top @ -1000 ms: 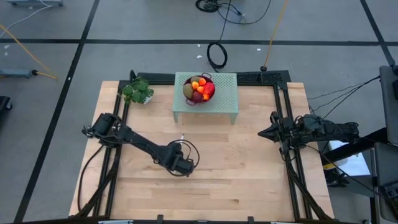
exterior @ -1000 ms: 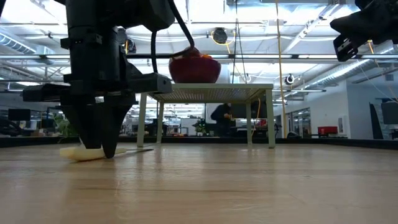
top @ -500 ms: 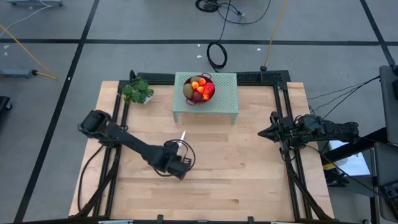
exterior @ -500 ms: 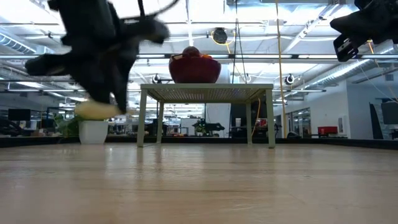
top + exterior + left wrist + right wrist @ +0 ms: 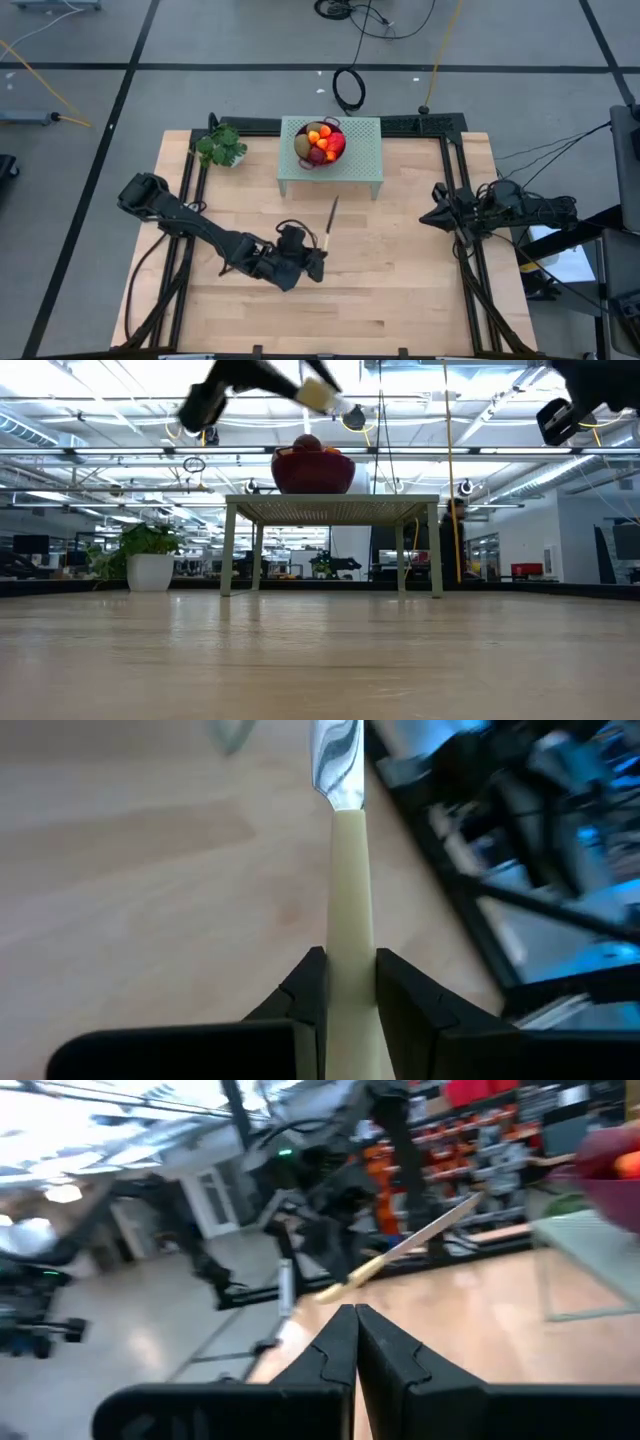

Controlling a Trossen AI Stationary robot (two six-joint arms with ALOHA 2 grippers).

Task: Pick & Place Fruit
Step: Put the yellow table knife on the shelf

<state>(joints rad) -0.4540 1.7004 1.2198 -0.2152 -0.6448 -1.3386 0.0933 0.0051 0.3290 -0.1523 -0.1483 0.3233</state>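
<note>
The fruit (image 5: pixel 320 143) lies heaped in a red bowl (image 5: pixel 312 470) on a pale green perforated stand (image 5: pixel 360 165) at the table's far middle. My left gripper (image 5: pixel 315 262) hangs over the table's middle, shut on a slim knife (image 5: pixel 331 215) with a pale yellow handle (image 5: pixel 350 900) and a steel blade (image 5: pixel 335 760). The blade points toward the stand. My right gripper (image 5: pixel 425 215) waits shut, above the table's right edge, touching nothing. My left gripper pinches the knife's yellow handle (image 5: pixel 350 945) between its two fingers (image 5: pixel 310 990). The fingers cross the handle, slanting down toward the table's right side. The handle's rear end sticks out past the fingers. The knife is lifted clear, high above the table (image 5: pixel 318 393).
A potted green plant (image 5: pixel 222 146) stands at the far left corner. A black frame (image 5: pixel 455 150) rims the wooden table. Bare wood (image 5: pixel 380 280) spreads in front of the stand.
My left gripper has risen from the tabletop with the knife and tipped from pointing straight down to a shallow slant, shifting toward the table's right. The knife, which lay on the wood, is lifted clear with its blade turned toward the stand.
</note>
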